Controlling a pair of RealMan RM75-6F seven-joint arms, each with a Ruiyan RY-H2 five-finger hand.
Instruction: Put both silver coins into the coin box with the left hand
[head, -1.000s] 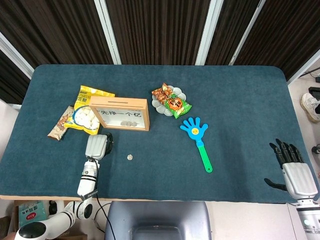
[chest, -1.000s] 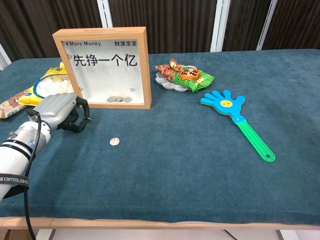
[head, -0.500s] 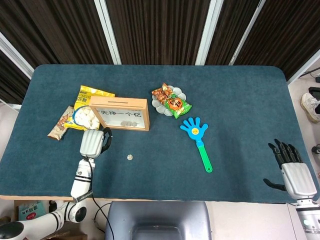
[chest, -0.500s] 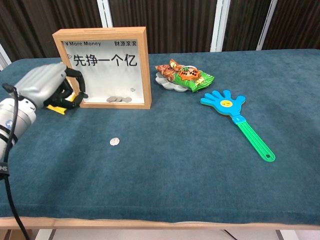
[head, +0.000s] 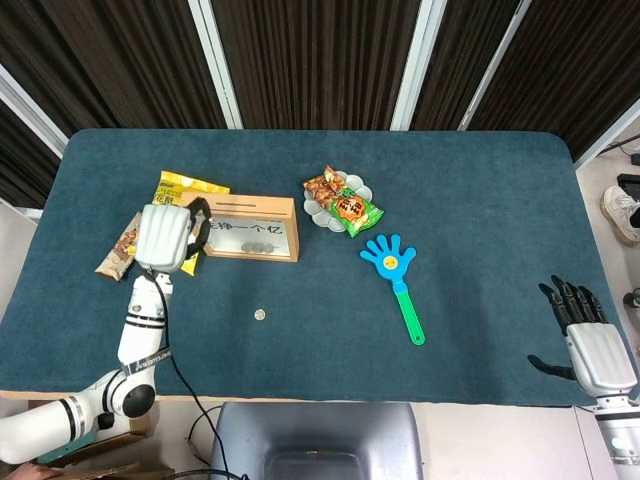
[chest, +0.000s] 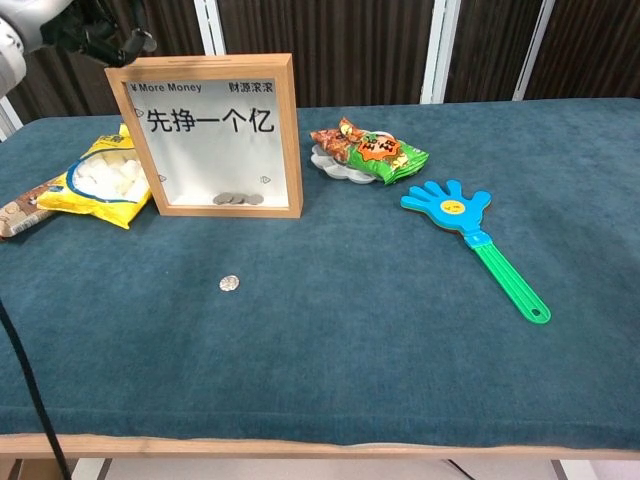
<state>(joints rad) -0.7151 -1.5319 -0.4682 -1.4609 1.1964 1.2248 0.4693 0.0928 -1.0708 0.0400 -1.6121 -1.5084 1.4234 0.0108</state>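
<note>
A wooden-framed coin box (head: 262, 208) (chest: 205, 135) stands upright at the table's left, with several coins (chest: 238, 198) lying at its bottom behind the window. One silver coin (head: 259, 314) (chest: 230, 283) lies on the blue cloth in front of the box. My left hand (head: 166, 236) (chest: 70, 22) is raised at the box's top left corner, fingers curled and pinched together; what they pinch is too small to make out. My right hand (head: 585, 335) is held above the table's far right front edge, fingers spread and holding nothing.
A yellow snack bag (head: 178, 187) (chest: 100, 183) and a brown bar (head: 120, 247) lie left of the box. A plate with snack packets (head: 340, 205) (chest: 365, 152) sits right of the box. A blue hand clapper (head: 398, 280) (chest: 470, 230) lies further right.
My left hand has risen from the cloth near the loose coin up to the box's top left corner, fingers still curled. The loose coin and right hand have stayed put.
</note>
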